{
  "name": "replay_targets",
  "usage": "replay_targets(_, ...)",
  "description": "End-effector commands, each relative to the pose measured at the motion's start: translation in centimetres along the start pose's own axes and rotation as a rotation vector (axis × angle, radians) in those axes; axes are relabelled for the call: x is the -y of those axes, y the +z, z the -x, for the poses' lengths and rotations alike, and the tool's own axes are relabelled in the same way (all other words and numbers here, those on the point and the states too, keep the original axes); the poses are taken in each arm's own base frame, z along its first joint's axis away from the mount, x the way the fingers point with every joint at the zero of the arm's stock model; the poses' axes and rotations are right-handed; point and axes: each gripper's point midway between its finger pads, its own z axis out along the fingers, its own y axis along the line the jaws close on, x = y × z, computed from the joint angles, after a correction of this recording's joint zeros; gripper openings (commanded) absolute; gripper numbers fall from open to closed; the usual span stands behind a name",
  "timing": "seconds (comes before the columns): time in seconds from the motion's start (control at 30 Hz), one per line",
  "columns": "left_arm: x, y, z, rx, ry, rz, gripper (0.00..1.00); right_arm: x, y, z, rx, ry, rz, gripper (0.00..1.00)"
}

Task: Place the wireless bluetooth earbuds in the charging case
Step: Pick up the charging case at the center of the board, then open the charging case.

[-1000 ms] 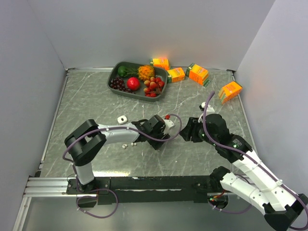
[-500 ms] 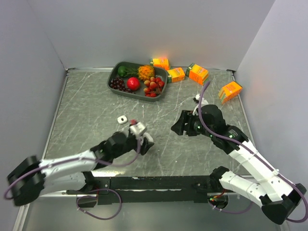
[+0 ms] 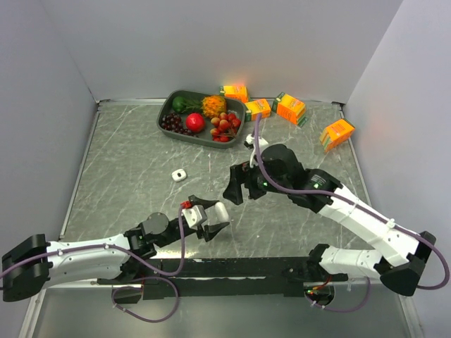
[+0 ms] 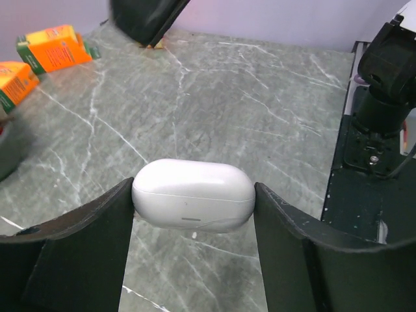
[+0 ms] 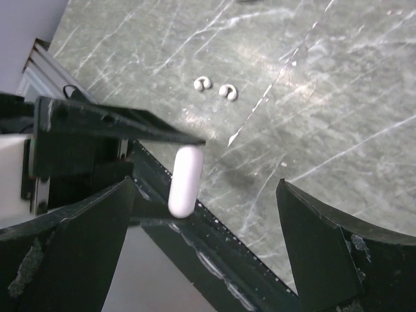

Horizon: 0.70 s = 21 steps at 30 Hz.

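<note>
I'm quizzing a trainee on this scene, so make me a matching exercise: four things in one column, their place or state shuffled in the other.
1. pill-shaped white case
2. earbuds
3. right gripper
4. fruit tray

a. open, holding nothing
b. at the far edge of the table
c. lying loose on the table
d. held in the left gripper

Pairs: 1-d, 2-c, 3-a, 4-b

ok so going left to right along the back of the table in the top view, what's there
fruit tray, first orange carton at its corner, second orange carton, third orange carton, fourth orange carton by the right wall
</note>
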Motion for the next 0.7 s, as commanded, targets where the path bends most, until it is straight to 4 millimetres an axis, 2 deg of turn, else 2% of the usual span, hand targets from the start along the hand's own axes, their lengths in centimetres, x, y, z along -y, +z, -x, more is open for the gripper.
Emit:
replay_targets(0.0,-0.8,0.1,3.1,0.089,0.091,0.041,0.01,-0.3,0.3,0.8,-0.008,-0.059,-0.028,0.97)
replay_targets(0.2,-1.3,-0.1,3.4,0.084,0.132,0.062,0.01,-0.6,1.9,-0.5,-0.084,-0.080,-0.028,0.96)
replay_targets(0.67,-1.4,-0.1,4.1,0.094,0.142,0.069,0.01,-1.7,4.0,-2.3,-0.165,-0.084,0.020,0.95)
